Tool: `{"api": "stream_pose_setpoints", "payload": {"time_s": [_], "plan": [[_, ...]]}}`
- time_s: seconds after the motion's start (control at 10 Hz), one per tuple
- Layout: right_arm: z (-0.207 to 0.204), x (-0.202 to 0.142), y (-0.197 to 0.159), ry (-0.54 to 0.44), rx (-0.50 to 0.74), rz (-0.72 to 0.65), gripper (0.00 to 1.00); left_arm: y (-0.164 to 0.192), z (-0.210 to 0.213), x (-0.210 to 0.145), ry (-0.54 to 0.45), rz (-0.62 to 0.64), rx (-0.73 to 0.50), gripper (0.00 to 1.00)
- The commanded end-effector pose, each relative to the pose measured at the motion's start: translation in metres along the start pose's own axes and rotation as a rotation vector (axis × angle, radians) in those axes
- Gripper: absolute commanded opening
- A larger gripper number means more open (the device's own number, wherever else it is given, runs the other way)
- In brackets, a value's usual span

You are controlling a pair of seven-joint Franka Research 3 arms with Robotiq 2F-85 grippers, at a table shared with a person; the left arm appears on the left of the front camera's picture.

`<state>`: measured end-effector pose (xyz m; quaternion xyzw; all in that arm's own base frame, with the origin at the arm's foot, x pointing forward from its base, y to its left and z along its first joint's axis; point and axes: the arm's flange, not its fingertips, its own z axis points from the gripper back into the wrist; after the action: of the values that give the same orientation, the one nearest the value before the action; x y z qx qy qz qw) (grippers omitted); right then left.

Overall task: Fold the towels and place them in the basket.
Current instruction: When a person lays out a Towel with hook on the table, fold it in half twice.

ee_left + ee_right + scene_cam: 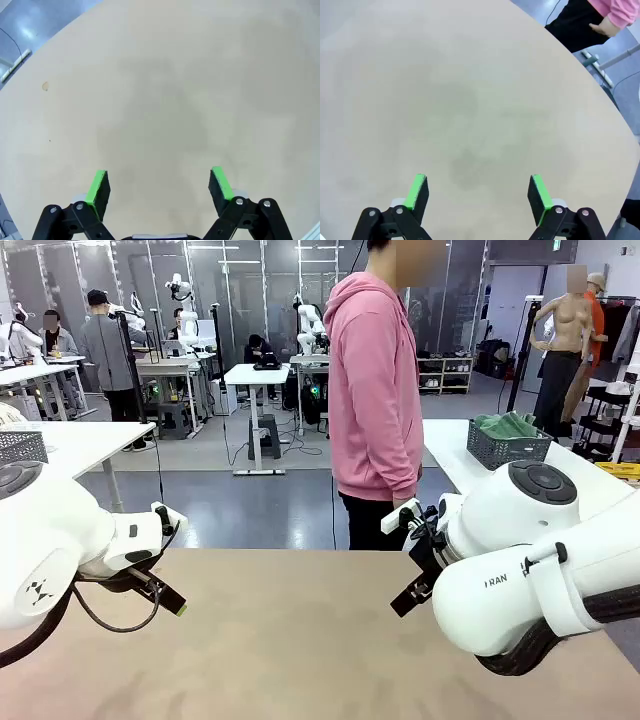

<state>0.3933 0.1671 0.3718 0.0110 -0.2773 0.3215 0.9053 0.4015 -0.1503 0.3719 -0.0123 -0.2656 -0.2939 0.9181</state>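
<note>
The wide beige counter [160,100] looks smooth and matt. The white arm shells [520,580] are glossy plastic. At twelve o'clock, a pink hooded top [375,390] is soft cloth.

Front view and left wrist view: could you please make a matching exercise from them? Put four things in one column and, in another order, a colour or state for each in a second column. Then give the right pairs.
Things
1. left gripper
2. person
3. basket
4. table

Colour or state
A. holds green cloth
B. jaws open, nothing between them
C. light brown on top
D. dressed in pink, standing

Right pairs: 1-B, 2-D, 3-A, 4-C
</note>
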Motion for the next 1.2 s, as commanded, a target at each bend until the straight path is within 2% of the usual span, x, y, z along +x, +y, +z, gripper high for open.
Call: {"api": "stream_pose_setpoints", "payload": {"time_s": [0.0,1.0,1.1], "plan": [[0.0,0.0,0.0,0.0,0.0,0.0,1.0,0.0,0.0,0.0,0.0,0.0,0.0,1.0],[0.0,0.0,0.0,0.0,-0.001,0.003,1.0,0.0,0.0,0.0,0.0,-0.001,0.0,1.0],[0.029,0.021,-0.013,0.0,-0.038,0.009,1.0,0.011,0.034,0.016,0.048,0.005,0.022,1.0]]}}
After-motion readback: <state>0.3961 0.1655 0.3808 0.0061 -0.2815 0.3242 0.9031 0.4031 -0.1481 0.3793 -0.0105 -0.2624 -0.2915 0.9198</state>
